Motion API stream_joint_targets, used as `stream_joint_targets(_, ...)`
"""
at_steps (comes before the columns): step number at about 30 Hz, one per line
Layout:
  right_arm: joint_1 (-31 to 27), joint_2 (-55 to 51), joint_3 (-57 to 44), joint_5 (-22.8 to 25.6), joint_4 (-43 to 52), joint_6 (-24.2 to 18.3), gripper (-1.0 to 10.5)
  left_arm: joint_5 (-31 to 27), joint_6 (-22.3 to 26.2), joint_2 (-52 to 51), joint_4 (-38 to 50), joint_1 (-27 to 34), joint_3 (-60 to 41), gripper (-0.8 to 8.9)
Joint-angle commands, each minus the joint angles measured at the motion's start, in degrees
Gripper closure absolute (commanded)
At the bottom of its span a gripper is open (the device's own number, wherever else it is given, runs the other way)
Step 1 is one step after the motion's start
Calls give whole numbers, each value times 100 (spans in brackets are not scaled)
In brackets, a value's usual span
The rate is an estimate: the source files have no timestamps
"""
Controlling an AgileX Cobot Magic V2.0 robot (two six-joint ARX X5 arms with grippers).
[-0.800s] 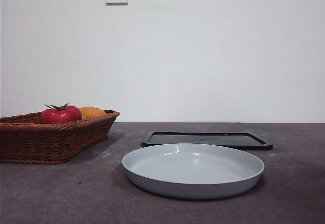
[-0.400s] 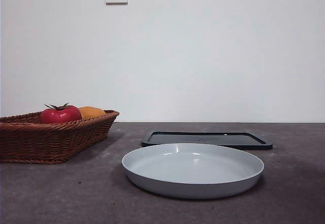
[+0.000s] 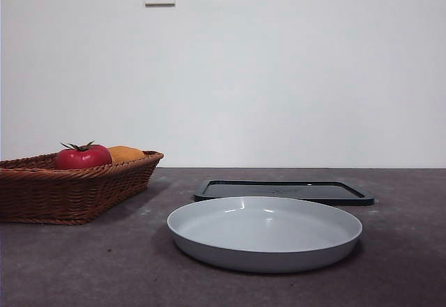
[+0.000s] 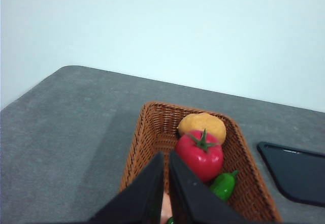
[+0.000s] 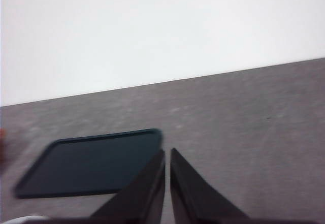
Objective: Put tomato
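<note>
The red tomato [image 3: 83,157] sits in the brown basket [image 3: 70,192], at nine o'clock from the gray plate [image 3: 265,234]. The left gripper [image 4: 166,158] and right gripper [image 5: 167,155] both have jaws pressed together, holding nothing.

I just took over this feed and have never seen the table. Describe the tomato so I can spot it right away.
Find the wicker basket at the left of the table in the front view, beside the grey plate. The tomato sits inside it, next to an orange fruit and a green pepper. It is the only glossy red thing, with a dark green star stem on top.
</note>
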Motion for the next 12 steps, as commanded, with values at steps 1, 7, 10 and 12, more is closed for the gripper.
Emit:
stream_joint_targets(1,13,439,476,-367,-98,258,938,13,-85,411,-76,-7,529,797)
stream_joint_targets(7,13,1587,1497,-1257,-584,256,938,553,-85,1582,-304,-37,1705,798)
stream_joint_targets(10,42,2153,2017,-1679,-796,238,938,1021,-87,2214,-442,-42,2288,798)
stream_joint_targets(12,101,2509,2365,-1952,-955,162,938,1329,-87,2614,-603,-61,2658,798)
